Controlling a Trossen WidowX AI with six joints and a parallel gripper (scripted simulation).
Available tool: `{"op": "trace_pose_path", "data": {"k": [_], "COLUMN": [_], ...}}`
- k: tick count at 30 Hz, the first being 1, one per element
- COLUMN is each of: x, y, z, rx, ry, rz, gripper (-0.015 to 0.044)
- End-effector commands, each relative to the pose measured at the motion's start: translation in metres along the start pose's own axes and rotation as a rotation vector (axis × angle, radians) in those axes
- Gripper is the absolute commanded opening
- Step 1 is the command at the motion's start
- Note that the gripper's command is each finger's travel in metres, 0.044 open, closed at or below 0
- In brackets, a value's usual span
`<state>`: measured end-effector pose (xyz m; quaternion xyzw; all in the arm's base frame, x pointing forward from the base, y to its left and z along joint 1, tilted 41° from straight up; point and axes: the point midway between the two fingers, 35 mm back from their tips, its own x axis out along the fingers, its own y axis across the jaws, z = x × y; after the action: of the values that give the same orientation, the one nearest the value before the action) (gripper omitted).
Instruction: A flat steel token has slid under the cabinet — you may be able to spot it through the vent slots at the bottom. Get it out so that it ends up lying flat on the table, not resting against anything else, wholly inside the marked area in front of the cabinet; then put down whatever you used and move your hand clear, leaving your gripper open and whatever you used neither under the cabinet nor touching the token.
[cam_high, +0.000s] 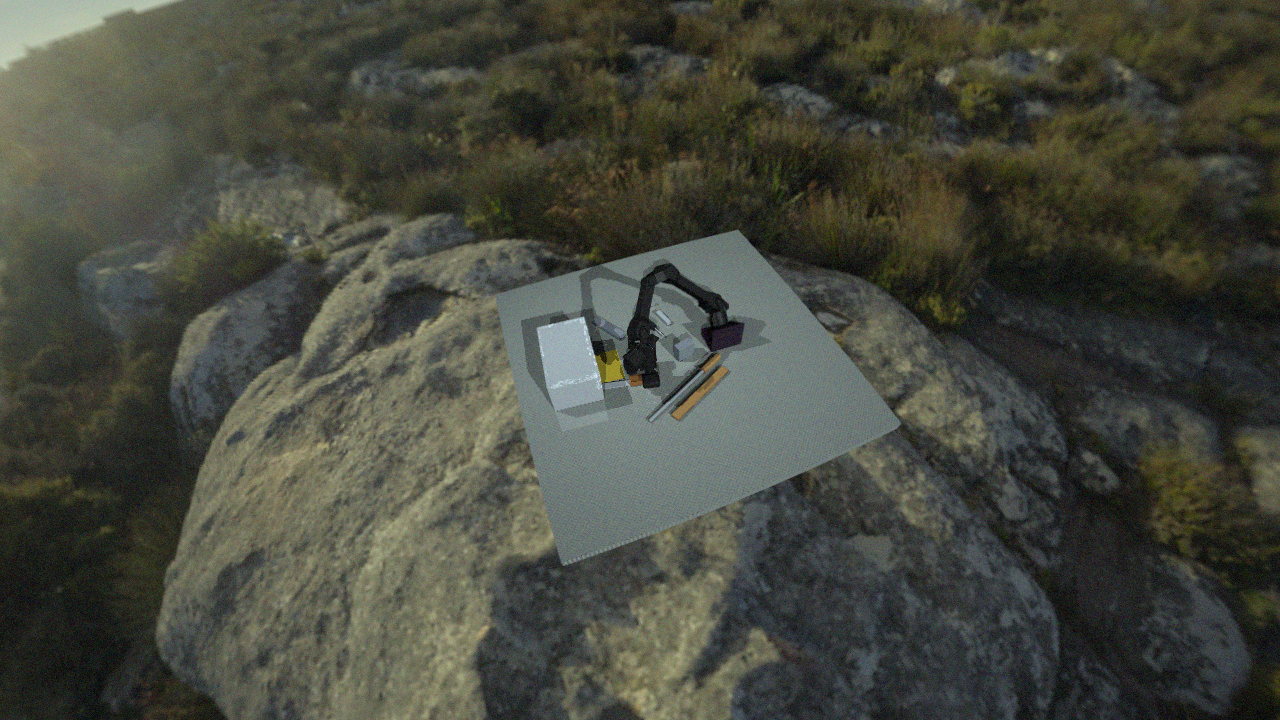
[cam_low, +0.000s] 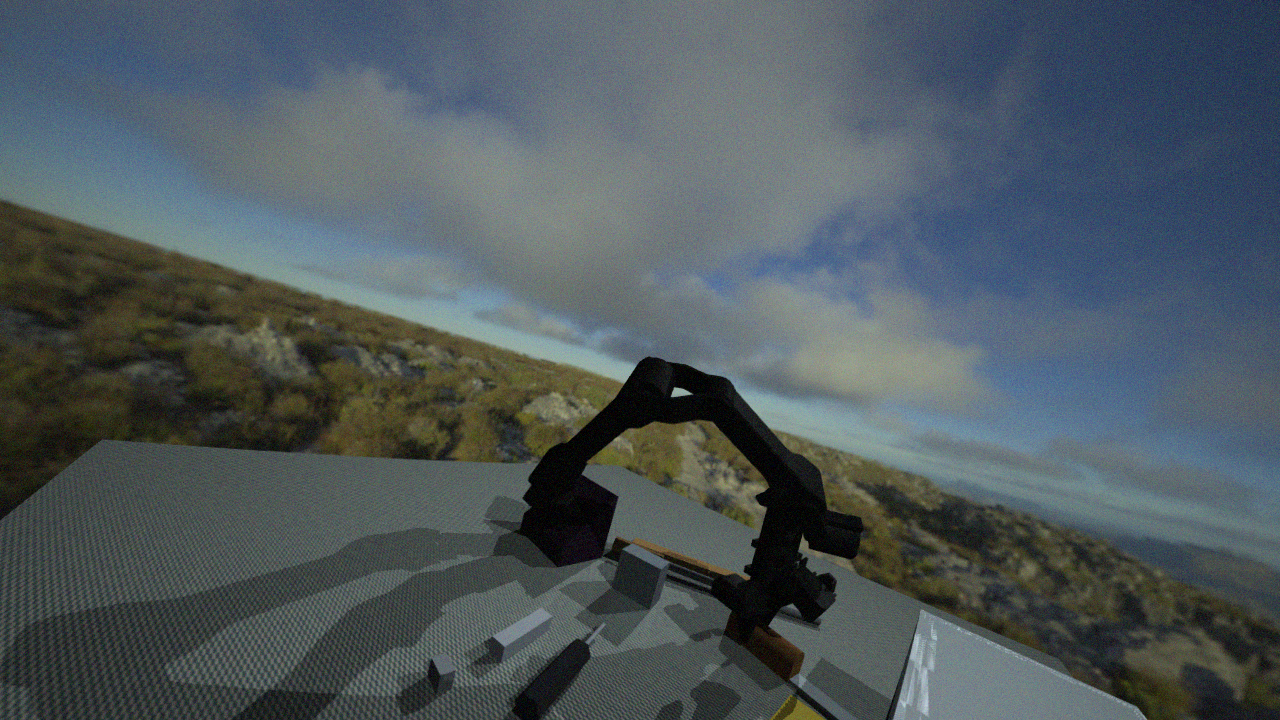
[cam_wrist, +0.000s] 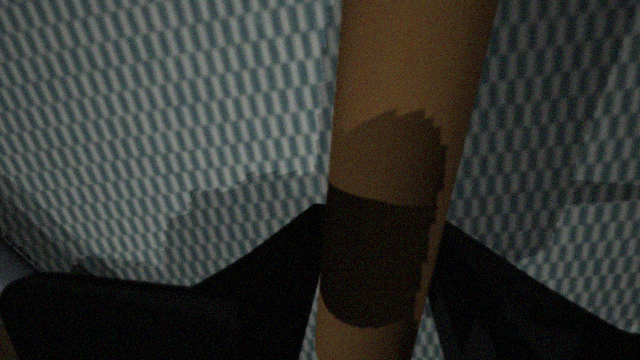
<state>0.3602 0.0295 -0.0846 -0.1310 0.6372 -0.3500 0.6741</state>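
My gripper (cam_high: 639, 379) (cam_low: 753, 617) (cam_wrist: 373, 222) is shut on the orange handle (cam_low: 776, 651) (cam_wrist: 410, 75) of a tool, low over the table beside the marked area. A thin rod (cam_high: 615, 384) runs from the handle side toward the cabinet; its far end cannot be made out. The white cabinet (cam_high: 570, 358) (cam_low: 993, 676) stands to the left in the top view. The yellow marked area (cam_high: 611, 368) (cam_low: 795, 711) lies between cabinet and gripper, partly shaded. The steel token is not discernible, and the vent slots do not show clearly.
A purple box (cam_high: 723, 336) (cam_low: 581, 528) is at the arm's base. A grey block (cam_high: 683, 347) (cam_low: 639, 575) stands nearby. A long orange bar (cam_high: 700, 394) lies beside grey rods. A pale bar (cam_low: 520, 634), a black-handled tool (cam_low: 554, 677) and a small block (cam_low: 441, 671) lie farther off.
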Motion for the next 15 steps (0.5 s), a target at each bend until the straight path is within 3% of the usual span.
{"op": "trace_pose_path", "data": {"k": [1, 15], "x": [0.001, 0.001], "y": [0.0, 0.001], "z": [-0.009, -0.025], "rx": [-0.001, -0.002], "ry": [0.004, 0.005], "rz": [-0.002, -0.002], "gripper": [0.0, 0.0]}}
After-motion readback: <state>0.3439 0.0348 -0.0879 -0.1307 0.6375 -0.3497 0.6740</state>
